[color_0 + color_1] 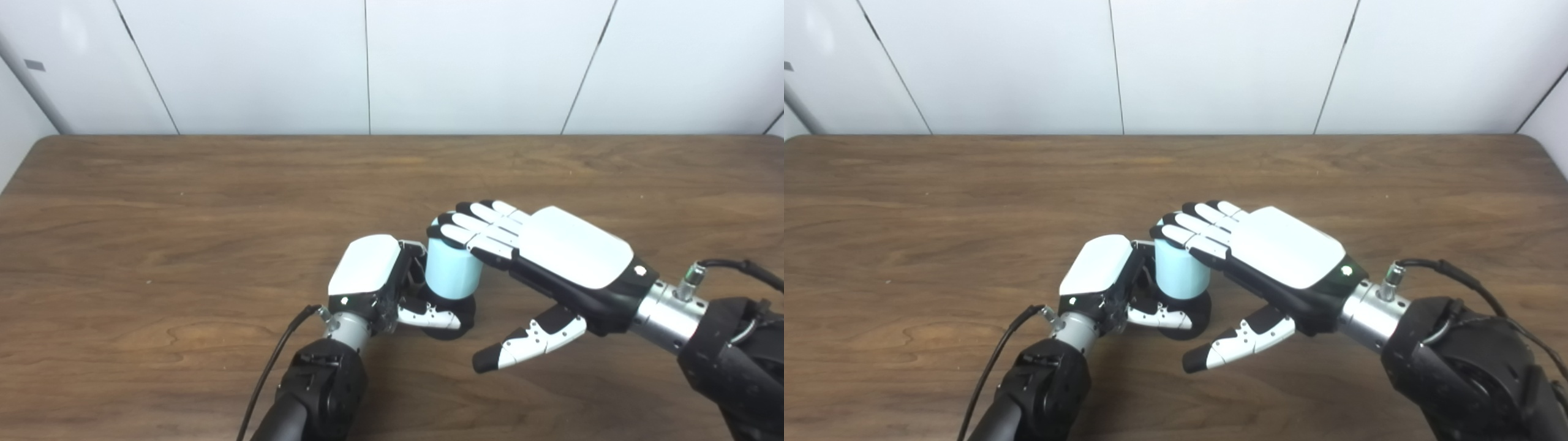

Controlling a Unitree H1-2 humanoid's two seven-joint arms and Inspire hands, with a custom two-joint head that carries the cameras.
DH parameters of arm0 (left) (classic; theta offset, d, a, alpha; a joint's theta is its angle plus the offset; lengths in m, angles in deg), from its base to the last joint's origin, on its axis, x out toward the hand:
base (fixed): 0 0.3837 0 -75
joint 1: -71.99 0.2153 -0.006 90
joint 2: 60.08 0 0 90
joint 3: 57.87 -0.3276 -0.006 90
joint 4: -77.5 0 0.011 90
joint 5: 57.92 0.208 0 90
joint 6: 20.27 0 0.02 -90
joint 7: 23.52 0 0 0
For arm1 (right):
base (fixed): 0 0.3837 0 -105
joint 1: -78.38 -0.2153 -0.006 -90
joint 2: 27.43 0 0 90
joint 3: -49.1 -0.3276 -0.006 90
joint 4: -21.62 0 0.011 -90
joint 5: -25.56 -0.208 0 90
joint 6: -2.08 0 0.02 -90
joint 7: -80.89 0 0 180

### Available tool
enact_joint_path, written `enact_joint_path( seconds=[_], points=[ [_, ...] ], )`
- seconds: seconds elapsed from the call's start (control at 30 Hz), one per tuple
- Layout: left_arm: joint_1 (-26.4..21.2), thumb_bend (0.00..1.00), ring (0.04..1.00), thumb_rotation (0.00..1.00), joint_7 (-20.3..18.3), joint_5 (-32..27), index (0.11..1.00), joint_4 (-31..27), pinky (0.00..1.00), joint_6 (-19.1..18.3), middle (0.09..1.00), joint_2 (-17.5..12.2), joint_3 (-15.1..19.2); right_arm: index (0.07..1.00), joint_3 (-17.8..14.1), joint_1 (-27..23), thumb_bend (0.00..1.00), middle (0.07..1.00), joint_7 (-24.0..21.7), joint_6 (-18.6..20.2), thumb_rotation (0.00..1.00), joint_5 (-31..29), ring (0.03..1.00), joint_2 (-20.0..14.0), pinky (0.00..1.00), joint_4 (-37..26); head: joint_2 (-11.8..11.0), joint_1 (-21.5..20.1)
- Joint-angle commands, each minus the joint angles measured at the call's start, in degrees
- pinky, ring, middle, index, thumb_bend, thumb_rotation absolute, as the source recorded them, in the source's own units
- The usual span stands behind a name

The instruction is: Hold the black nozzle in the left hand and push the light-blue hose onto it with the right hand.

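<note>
Left eye view: right hand (569,257) fingers (474,223) cover light-blue hose (452,272) top.

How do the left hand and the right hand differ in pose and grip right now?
The left hand is curled around the black nozzle base, gripping it low at the table; the right hand is flat, its fingers extended and resting on top of the light-blue cylindrical hose piece, its thumb spread free and holding nothing. The left is shut, the right open. Both touch the same upright assembly.

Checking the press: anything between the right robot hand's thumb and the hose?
Nothing: both views show bare table between the thumb and hose.
</note>
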Motion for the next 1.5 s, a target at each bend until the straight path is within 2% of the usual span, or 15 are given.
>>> enact_joint_path(
  seconds=[0.0,0.27,0.57,1.03,1.47],
  points=[
    [2.9,0.5,0.503,0.0,-5.7,0.1,0.466,3.0,0.48,-2.1,0.525,-1.1,-1.2,0.947,0.3,0.4,0.62,0.963,0.3,-0.4,0.89,0.6,1.0,-0.3,1.0,0.9,0.0,0.1],
    [3.2,0.5,0.483,0.0,-5.4,-0.2,0.47,2.6,0.47,-1.8,0.526,-1.0,-0.9,0.917,2.1,3.2,0.64,0.947,2.7,-1.9,0.84,1.6,0.987,-0.1,1.0,4.2,0.2,-0.1],
    [3.2,0.5,0.488,0.0,-5.5,0.1,0.467,2.3,0.47,-2.0,0.527,-0.8,-0.9,0.914,3.4,4.7,0.64,0.942,4.9,-2.7,0.83,1.9,0.984,-0.5,1.0,5.6,0.2,-0.2],
    [3.1,0.5,0.505,0.0,-6.3,0.7,0.464,1.9,0.49,-2.0,0.529,-0.9,-1.0,0.92,5.1,6.7,0.65,0.952,3.0,-2.2,0.86,2.5,0.994,-1.4,1.0,4.2,0.6,0.1],
    [3.6,0.5,0.479,0.0,-8.6,1.9,0.472,0.9,0.47,-2.3,0.528,-0.5,-0.1,0.937,8.8,10.4,0.66,0.951,5.4,-2.6,0.86,5.0,0.98,-1.2,0.99,6.0,1.1,0.1]
  ],
)
